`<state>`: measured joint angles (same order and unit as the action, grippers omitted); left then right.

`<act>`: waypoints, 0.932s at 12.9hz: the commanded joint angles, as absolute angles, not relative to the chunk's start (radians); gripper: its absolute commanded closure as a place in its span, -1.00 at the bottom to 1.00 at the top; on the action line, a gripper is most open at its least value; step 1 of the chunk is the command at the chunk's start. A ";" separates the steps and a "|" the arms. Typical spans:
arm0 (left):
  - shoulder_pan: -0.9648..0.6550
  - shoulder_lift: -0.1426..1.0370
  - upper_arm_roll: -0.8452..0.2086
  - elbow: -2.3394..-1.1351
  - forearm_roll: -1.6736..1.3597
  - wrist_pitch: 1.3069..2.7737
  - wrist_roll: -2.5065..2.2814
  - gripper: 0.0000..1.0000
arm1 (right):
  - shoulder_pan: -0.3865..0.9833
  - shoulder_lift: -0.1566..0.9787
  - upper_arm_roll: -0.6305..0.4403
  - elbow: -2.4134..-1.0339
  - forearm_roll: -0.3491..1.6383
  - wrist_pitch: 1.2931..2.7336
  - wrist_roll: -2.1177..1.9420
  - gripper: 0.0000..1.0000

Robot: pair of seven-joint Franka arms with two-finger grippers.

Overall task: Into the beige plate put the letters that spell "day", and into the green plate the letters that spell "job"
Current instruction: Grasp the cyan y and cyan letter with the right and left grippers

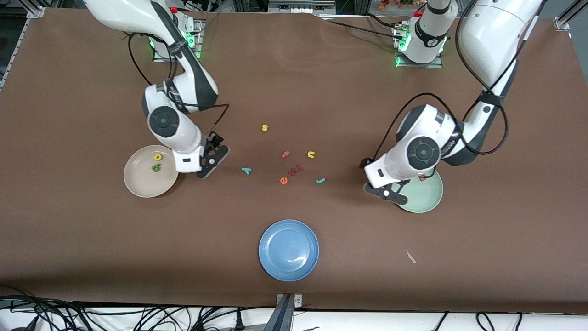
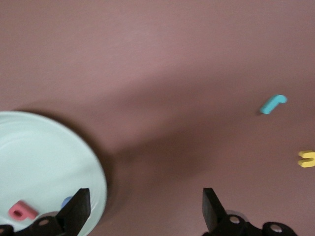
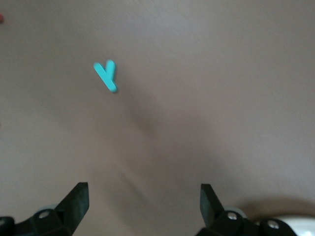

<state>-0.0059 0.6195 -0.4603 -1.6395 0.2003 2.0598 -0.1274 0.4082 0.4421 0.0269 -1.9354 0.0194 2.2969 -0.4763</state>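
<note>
The beige plate (image 1: 138, 184) holds a yellow letter (image 1: 157, 156) and a green letter (image 1: 156, 168). My right gripper (image 1: 212, 161) (image 3: 143, 194) hangs open and empty beside that plate, with the teal y (image 1: 246, 170) (image 3: 107, 75) on the cloth a short way off. The green plate (image 1: 425, 200) (image 2: 49, 147) holds the red-pink b (image 2: 22, 211) and a blue o (image 2: 67, 201), half hidden by a finger. My left gripper (image 1: 386, 192) (image 2: 145, 201) stands open and empty over the plate's rim. The teal j (image 1: 320, 180) (image 2: 273, 104) lies mid-table.
Loose letters lie mid-table: a yellow s (image 1: 264, 128), a pink f (image 1: 285, 154), a yellow u (image 1: 311, 154) (image 2: 306, 159), an orange e (image 1: 284, 180) and a red pair (image 1: 297, 169). A blue plate (image 1: 288, 249) sits nearer the camera. A pale scrap (image 1: 410, 256) lies beside it.
</note>
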 commanded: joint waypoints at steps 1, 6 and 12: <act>-0.066 0.683 -0.459 -1.565 0.229 2.060 -0.014 -1.00 | 0.462 0.515 0.023 -1.844 0.026 2.305 -0.491 -1.00; -0.101 0.750 -0.459 -1.545 0.229 2.198 0.187 -1.00 | 0.498 0.577 0.025 -1.842 0.025 2.462 -0.489 -1.00; -0.178 0.821 -0.453 -1.545 0.273 2.334 0.259 -1.00 | 0.517 0.627 0.023 -1.844 0.023 2.562 -0.500 -0.98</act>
